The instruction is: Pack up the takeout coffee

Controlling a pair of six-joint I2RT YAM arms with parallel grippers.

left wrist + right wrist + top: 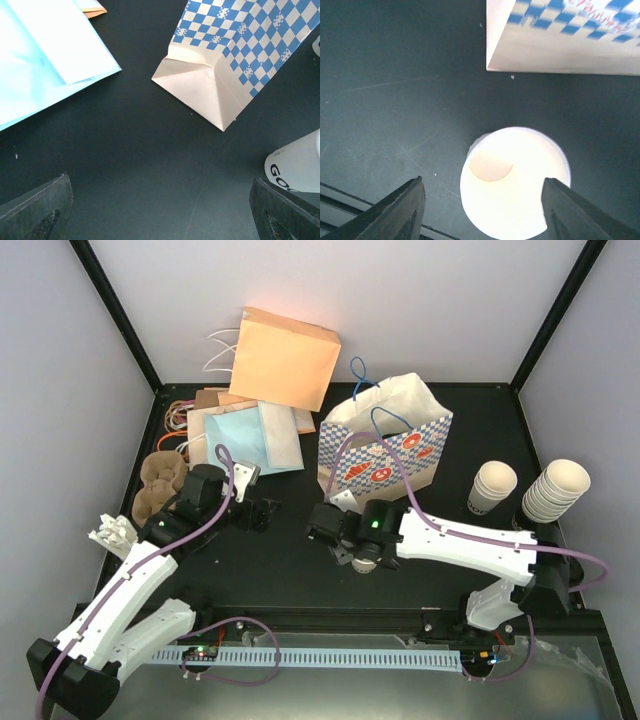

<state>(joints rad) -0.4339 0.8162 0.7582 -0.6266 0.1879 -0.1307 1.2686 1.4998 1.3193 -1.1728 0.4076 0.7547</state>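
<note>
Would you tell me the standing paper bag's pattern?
Blue-and-white checks on the bag, clearest in left wrist view.

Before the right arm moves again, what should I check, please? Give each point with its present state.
1. Cup upright on the table: ok.
2. Right gripper placed around the cup: ok, jaws open on both sides.
3. Cup gripped: not ok.
4. Checked bag standing, mouth open upward: ok.
5. Cup inside the bag: not ok, it stands on the table beside it.
6. Left gripper open and empty: ok.
</note>
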